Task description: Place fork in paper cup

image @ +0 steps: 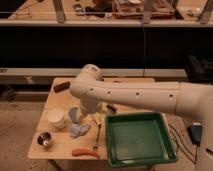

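The plain white, wide paper cup [56, 118] stands left of the gripper [91, 114], which hangs beneath the bulky white arm [140, 95], partly masked, jaws apart and empty. The slim grey metal fork [96, 137] lies just nearer the camera, tines indistinct.

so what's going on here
The robot arm reaches over the table, tasked with putting the fork in the paper cup. Its end effector hangs open, well above the table just behind the fork, holding nothing. The fork lies flat beside the green tray; the cup stands apart.
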`<state>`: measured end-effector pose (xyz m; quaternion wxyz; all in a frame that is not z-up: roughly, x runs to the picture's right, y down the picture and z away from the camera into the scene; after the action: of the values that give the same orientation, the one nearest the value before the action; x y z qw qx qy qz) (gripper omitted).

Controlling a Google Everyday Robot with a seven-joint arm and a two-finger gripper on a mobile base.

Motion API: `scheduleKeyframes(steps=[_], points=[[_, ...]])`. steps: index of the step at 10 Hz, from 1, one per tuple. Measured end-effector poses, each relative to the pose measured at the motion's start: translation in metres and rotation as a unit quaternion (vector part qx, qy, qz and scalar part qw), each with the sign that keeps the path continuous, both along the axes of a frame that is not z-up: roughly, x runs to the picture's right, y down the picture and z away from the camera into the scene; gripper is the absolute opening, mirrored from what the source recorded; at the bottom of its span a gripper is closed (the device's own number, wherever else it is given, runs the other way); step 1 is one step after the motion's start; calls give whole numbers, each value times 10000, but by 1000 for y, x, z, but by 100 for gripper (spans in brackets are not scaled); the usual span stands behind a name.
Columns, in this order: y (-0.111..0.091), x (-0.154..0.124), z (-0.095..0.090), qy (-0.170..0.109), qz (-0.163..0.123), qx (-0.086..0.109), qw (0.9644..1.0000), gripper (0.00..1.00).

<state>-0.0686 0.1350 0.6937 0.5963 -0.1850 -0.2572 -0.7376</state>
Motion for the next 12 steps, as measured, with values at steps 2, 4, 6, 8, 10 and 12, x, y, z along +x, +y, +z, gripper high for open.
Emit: scheduleKeyframes(steps=[2,4,6,8,10,12], points=[[16,1,2,-56,178,-154,9997,80],[30,-3,2,-118,256,-268,9992,73],[40,-6,5,-100,182,-290,9994,54],[53,-5,14,-59,96,-322,9994,46],[57,0,21,-31,72,-300,9995,46],[63,4,27,15,40,-261,9997,46]])
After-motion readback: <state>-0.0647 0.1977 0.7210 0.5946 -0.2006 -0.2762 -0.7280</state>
